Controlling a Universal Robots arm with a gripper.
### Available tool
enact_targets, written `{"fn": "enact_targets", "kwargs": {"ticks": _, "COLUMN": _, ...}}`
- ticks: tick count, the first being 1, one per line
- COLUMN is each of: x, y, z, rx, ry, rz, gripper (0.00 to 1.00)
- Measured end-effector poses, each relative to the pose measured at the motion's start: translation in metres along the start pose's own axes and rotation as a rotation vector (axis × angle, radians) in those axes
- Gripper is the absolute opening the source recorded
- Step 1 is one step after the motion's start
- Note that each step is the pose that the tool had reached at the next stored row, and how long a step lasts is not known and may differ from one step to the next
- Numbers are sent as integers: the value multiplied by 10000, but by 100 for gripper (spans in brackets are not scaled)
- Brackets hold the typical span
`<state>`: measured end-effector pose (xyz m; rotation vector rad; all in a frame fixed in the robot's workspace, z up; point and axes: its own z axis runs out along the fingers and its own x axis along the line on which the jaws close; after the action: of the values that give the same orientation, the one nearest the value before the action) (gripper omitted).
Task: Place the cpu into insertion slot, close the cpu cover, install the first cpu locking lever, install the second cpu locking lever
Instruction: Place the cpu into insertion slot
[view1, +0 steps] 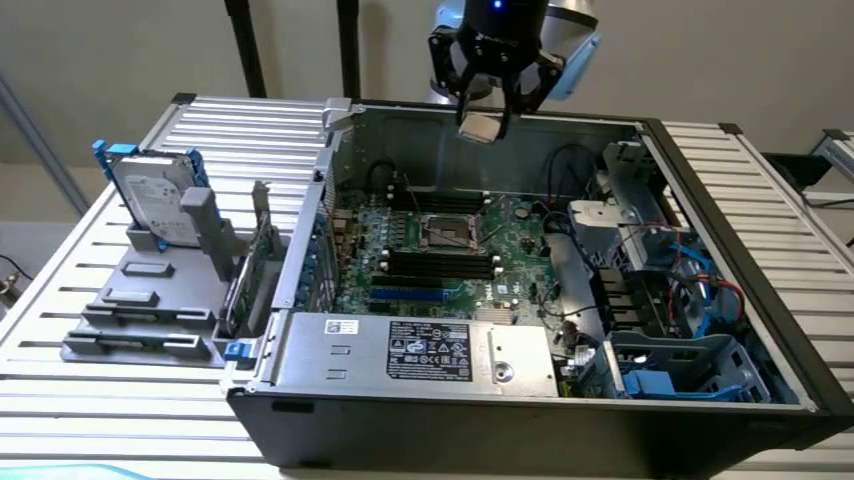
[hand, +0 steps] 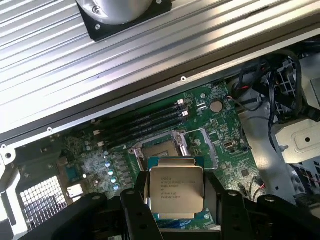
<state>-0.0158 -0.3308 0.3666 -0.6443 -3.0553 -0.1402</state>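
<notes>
1. Grip: the cpu is held flat between the gripper fingers, above the open case.
2. Edges should be squared to the insertion slot, still well apart; tilt is best avoided.

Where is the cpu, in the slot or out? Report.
Out. The gripper holds the cpu above the board, and the slot lies bare.
</notes>
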Motion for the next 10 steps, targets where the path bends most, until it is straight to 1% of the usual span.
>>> {"fn": "enact_targets", "kwargs": {"ticks": 10, "x": -4, "y": -9, "z": 113, "rx": -62, "ry": -153, "rz": 1813, "gripper": 55}}
